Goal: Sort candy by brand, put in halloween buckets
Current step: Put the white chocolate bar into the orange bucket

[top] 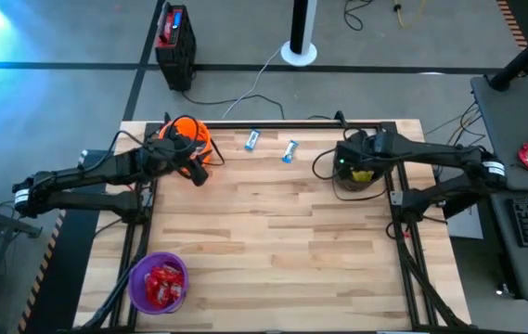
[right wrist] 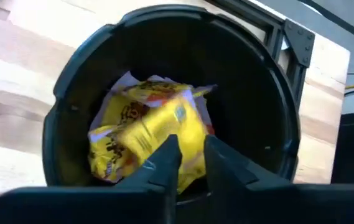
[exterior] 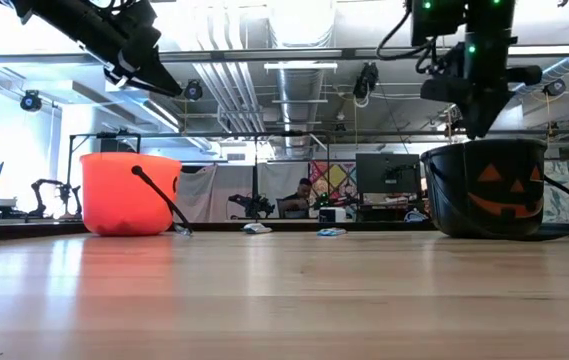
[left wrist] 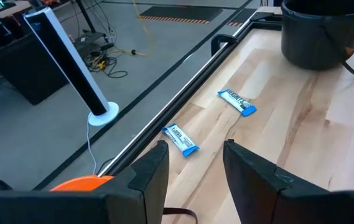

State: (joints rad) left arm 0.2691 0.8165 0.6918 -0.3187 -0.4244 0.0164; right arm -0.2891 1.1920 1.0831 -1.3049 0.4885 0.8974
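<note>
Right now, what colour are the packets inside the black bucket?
Yellow packets in the black bucket; right wrist view shows them best.

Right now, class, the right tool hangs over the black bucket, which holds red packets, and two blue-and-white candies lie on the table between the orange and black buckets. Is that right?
One detail is wrong. The black bucket holds yellow packets, not red ones, as the right wrist view shows. The rest stands: the right tool hangs over it, and two blue-and-white candies lie between it and the orange bucket.

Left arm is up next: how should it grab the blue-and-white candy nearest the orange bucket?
Come straight down on the blue-and-white candy with the left gripper and pinch across its narrow middle. It lies flat on the table, clear of its twin, so probably only its long edges offer purchase.
</note>
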